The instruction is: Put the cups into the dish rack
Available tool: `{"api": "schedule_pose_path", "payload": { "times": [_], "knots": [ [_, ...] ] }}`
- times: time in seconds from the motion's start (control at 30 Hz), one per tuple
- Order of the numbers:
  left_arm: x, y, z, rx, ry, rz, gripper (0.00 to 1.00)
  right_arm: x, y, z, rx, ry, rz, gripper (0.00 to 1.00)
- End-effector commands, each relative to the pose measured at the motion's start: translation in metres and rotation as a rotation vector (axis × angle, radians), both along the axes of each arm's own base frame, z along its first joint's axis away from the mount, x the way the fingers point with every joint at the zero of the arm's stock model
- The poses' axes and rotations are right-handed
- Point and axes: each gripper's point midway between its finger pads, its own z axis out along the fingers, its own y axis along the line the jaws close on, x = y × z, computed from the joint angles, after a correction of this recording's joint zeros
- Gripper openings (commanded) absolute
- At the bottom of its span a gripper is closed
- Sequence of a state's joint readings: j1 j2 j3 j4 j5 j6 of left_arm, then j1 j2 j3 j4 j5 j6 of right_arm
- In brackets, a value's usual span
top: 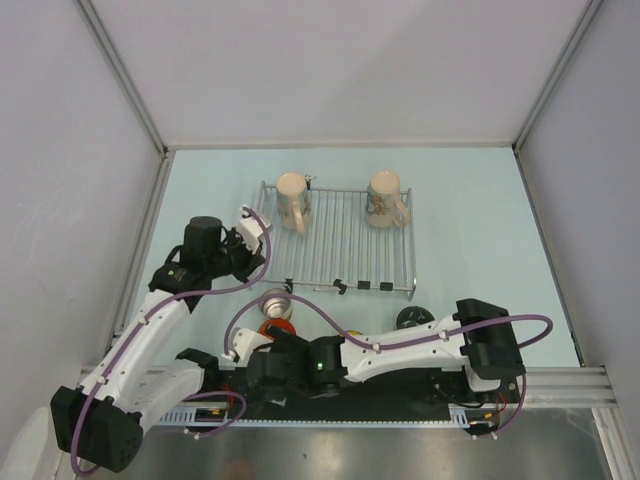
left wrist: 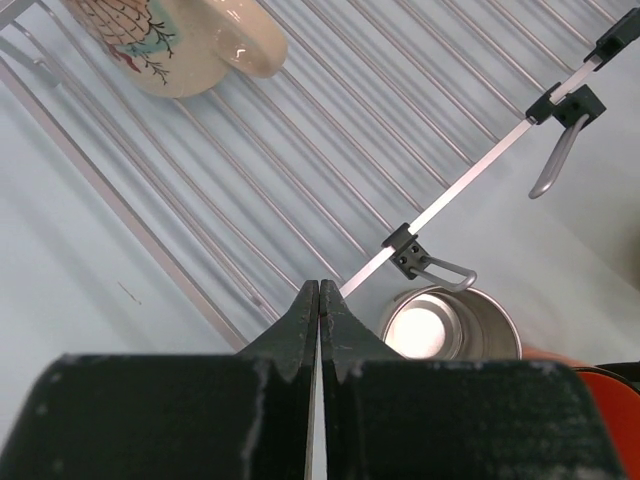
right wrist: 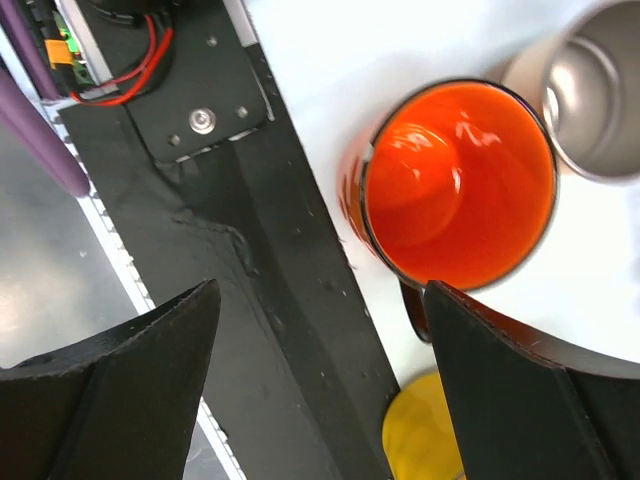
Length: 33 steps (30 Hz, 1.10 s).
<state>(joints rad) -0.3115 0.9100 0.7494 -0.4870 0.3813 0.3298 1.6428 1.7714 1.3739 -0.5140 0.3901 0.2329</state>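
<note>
The dish rack [top: 340,245] lies mid-table with two beige mugs on its far side, one on the left [top: 292,201] and one on the right [top: 386,198]. My left gripper [left wrist: 319,290] is shut and empty above the rack's left edge [left wrist: 200,215], near the left beige mug [left wrist: 170,40]. The steel cup [top: 275,302] and the orange mug [top: 278,328] stand in front of the rack. My right gripper [right wrist: 322,290] is open next to the orange mug [right wrist: 460,185], the steel cup [right wrist: 590,90] and a yellow mug [right wrist: 425,440]. The dark grey mug [top: 412,319] stands further right.
The black base plate [right wrist: 270,230] of the arms runs under the right gripper's jaws. Grey walls enclose the table on three sides. The rack's front rail carries black clips with wire hooks [left wrist: 420,262].
</note>
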Motion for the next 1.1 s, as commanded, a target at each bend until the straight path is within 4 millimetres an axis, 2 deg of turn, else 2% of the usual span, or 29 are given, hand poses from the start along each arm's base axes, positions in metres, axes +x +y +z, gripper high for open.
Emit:
{"api": "schedule_pose_path", "payload": {
  "times": [0.0, 0.2, 0.43, 0.57, 0.7, 0.8, 0.83, 0.9, 0.93, 1.07],
  "knots": [
    [0.005, 0.001, 0.006, -0.036, -0.019, 0.016, 0.02, 0.004, 0.022, 0.009, 0.032, 0.038, 0.057, 0.87],
    [0.006, 0.003, 0.006, -0.041, -0.019, 0.019, 0.02, 0.017, 0.03, -0.007, 0.026, 0.1, 0.051, 0.79],
    [0.006, 0.004, 0.009, -0.051, -0.027, 0.025, 0.02, 0.04, 0.023, -0.036, -0.011, 0.155, 0.003, 0.64],
    [0.005, 0.004, 0.009, -0.052, -0.025, 0.022, 0.02, 0.046, 0.018, -0.047, -0.025, 0.183, -0.007, 0.54],
    [0.006, 0.004, 0.008, -0.053, -0.022, 0.027, 0.02, 0.048, 0.017, -0.048, -0.027, 0.193, -0.009, 0.43],
    [0.006, 0.005, 0.009, -0.054, -0.024, 0.029, 0.02, 0.047, 0.017, -0.05, -0.032, 0.2, -0.006, 0.29],
    [0.006, 0.005, 0.01, -0.054, -0.024, 0.03, 0.02, 0.048, 0.017, -0.05, -0.032, 0.205, -0.006, 0.18],
    [0.006, 0.005, 0.014, -0.057, -0.033, 0.031, 0.01, 0.048, 0.018, -0.047, -0.027, 0.213, -0.008, 0.03],
    [0.005, 0.005, 0.013, -0.056, -0.029, 0.031, 0.02, 0.047, 0.018, -0.044, -0.023, 0.213, -0.001, 0.0],
    [0.002, 0.006, 0.023, -0.056, -0.048, 0.025, 0.02, 0.046, 0.02, -0.028, 0.014, 0.219, -0.008, 0.0]
  ]
}}
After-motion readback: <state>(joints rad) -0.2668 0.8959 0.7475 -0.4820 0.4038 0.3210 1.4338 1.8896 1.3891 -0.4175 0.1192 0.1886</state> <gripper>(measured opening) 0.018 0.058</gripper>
